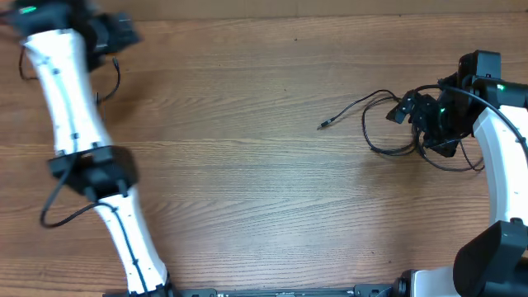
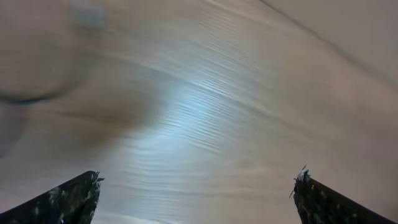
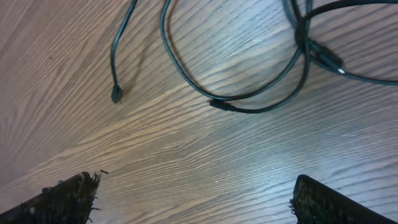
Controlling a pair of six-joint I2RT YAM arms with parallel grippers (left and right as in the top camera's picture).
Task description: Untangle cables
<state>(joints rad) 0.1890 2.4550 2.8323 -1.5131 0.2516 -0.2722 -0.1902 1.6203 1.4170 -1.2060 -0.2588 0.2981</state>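
Both spread empty, left pincer (image 2: 199, 176) over table (image 1: 247, 181), right pincer (image 3: 196, 179) above tangled cables (image 3: 222, 104)

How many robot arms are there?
2. The left arm reaches up the table's left side; the right arm curves up the right edge, ending over the tangled cables.

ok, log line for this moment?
cables: tangled, on table | right fingers: open, empty, by cables | left fingers: open, empty, near left cable
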